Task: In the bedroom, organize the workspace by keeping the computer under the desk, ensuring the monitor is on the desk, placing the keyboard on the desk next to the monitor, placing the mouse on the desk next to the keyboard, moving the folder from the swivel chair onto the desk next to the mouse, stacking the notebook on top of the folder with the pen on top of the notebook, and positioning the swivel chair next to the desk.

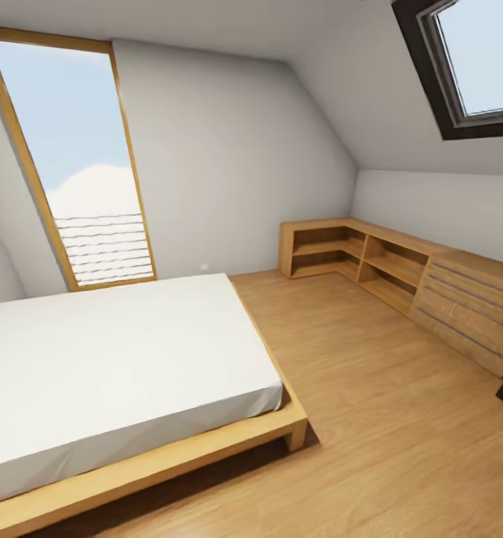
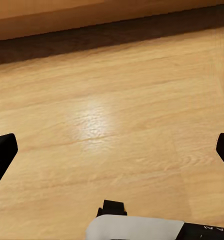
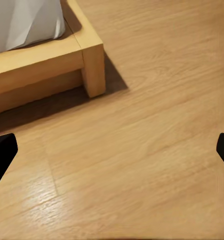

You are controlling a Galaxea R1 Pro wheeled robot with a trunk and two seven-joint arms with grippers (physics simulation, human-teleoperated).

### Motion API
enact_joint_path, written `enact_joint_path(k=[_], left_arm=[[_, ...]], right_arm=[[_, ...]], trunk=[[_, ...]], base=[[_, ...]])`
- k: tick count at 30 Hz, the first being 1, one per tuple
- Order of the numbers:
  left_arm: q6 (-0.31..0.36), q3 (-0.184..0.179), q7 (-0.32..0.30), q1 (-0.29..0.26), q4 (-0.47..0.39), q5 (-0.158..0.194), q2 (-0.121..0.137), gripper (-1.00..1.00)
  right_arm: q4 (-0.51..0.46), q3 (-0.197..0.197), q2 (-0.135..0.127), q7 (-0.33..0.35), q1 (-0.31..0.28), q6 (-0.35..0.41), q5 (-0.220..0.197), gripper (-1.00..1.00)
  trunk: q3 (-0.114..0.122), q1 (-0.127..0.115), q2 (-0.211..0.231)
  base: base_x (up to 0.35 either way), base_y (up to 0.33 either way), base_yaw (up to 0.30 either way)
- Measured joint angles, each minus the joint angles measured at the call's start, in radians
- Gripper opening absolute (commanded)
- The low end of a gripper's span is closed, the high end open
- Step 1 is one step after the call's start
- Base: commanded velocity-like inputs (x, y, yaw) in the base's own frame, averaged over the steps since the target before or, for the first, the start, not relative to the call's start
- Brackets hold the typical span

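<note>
Wooden floor (image 2: 117, 115) lies closest beneath both wrist cameras. Left gripper (image 2: 112, 150) and right gripper (image 3: 112, 150) each show dark fingertips at opposite frame edges, spread wide apart with nothing between them, fitting for an arm carried while driving. In the head view a white-mattressed bed (image 1: 109, 373) fills the lower left and low shelving (image 1: 400, 276) runs along the right wall. Dark shapes at the right edge may belong to the desk area; I cannot tell. No legible writing anywhere.
</note>
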Motion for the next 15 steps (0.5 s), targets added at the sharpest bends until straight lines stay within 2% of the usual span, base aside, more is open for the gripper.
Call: enact_joint_path(k=[15], left_arm=[[0.000,0.000,0.000,0.000,0.000,0.000,-0.001,1.00]], right_arm=[[-0.001,0.000,-0.001,-0.001,0.000,0.008,-0.002,1.00]], trunk=[[0.005,0.000,0.000]], base=[[0.000,0.000,-0.290]])
